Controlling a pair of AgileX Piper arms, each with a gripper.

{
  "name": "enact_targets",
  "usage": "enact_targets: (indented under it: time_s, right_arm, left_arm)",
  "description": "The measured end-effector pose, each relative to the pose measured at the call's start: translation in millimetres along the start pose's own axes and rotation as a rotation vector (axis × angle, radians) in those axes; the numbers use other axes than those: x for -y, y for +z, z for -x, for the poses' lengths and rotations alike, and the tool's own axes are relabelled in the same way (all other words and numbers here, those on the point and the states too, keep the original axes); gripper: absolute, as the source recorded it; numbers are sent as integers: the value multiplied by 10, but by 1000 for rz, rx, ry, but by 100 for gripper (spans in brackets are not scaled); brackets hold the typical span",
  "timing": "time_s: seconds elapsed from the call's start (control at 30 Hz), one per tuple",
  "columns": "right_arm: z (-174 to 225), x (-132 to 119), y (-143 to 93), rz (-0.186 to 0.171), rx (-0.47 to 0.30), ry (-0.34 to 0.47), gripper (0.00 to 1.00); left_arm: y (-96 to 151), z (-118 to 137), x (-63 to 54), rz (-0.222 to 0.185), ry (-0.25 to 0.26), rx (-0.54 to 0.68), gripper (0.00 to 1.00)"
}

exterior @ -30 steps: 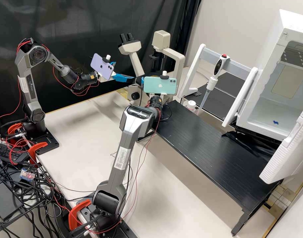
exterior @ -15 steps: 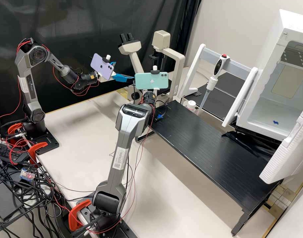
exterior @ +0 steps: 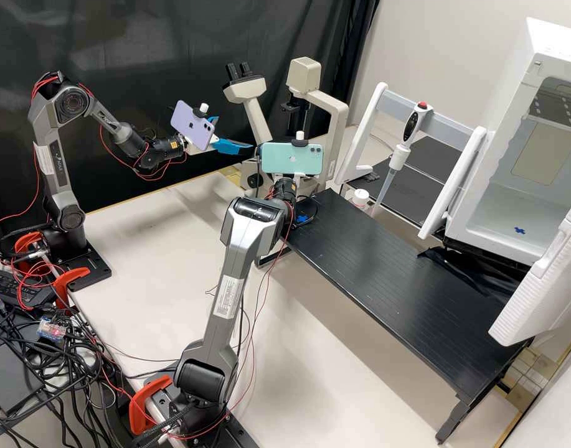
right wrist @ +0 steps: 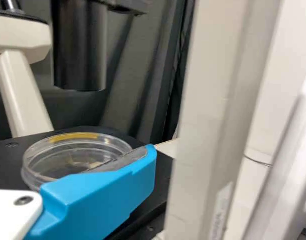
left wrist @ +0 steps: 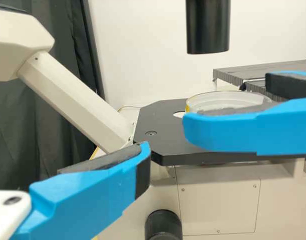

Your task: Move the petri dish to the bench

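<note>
Where the microscope's (exterior: 338,118) black stage (left wrist: 163,145) is seen in both wrist views, a clear petri dish (right wrist: 62,155) is found lying flat on it, under a dark cylinder (left wrist: 208,30). A yellow band is noted along part of the dish's rim.

The right gripper (exterior: 284,186) is seen at the stage, partly screened in the high view by a green phone (exterior: 291,157). In the left wrist view its two blue fingers are spread apart at the dish, one along the near side, the other by the far side. In the right wrist view part of the dish is covered by one finger (right wrist: 102,195); contact with the pad cannot be made out.

The left gripper (exterior: 235,134) is held in the air beside the microscope, its fingers standing apart. A purple phone (exterior: 193,124) is mounted above it.

A black bench (exterior: 372,261) is raised over the pale tabletop (exterior: 154,249), and a blue mark (exterior: 302,219) is borne on its end by the right arm. Behind it, a pipette (exterior: 411,127) is hung upright on a white-framed stand, near a white-capped container (exterior: 360,198). To the side, a white cabinet (exterior: 506,143) is seen with its door (exterior: 547,280) open.
</note>
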Motion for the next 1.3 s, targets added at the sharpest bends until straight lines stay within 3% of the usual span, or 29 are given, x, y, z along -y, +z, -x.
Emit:
enact_targets:
  time_s: [0.37,0.6,0.83,0.87,1.3]
  right_arm:
    - [5,-13,35,8,5,-1,100]
    - [3,-8,29,56,5,1,100]
    - [-5,28,14,50,25,-9,100]
    - [-7,40,9,50,27,-15,0]
    - [-24,54,-16,41,35,-26,0]
  left_arm:
    - [0,0,0,0,0,0,100]
    - [0,0,0,0,0,0,100]
    - [0,0,0,0,0,0,100]
    - [0,0,0,0,0,0,100]
    - [0,0,0,0,0,0,100]
